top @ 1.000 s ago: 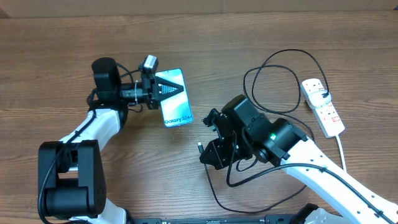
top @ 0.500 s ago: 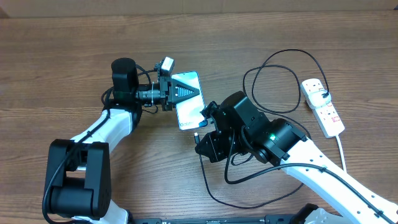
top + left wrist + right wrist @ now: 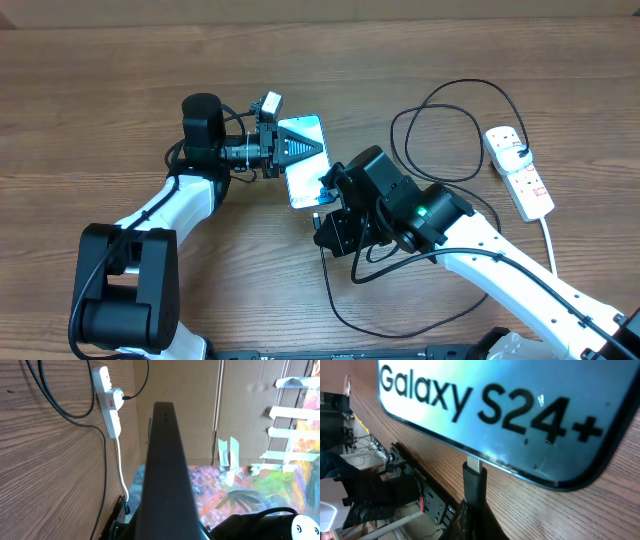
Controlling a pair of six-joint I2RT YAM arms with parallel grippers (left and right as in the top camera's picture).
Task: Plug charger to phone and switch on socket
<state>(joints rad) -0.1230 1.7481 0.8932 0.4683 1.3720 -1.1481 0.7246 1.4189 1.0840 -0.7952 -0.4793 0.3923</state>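
The phone (image 3: 303, 162) with its light blue screen is held up above the wooden table; my left gripper (image 3: 290, 148) is shut on its far end. In the left wrist view the phone's dark edge (image 3: 164, 475) runs up the middle of the frame. My right gripper (image 3: 322, 218) is shut on the charger's black connector (image 3: 475, 485), whose metal tip is just short of the phone's bottom edge below the "Galaxy S24+" text (image 3: 485, 405). The charger cable (image 3: 440, 110) loops to the white socket (image 3: 520, 170) at the right, which also shows in the left wrist view (image 3: 111, 402).
The socket's white cord (image 3: 549, 240) runs toward the front right edge. Slack black cable (image 3: 345, 300) lies under my right arm. Cardboard and taped walls (image 3: 250, 420) stand beyond the table.
My left gripper brought the phone to the right, then held still. My right gripper moved up and left with the connector until its tip was near the phone's bottom edge.
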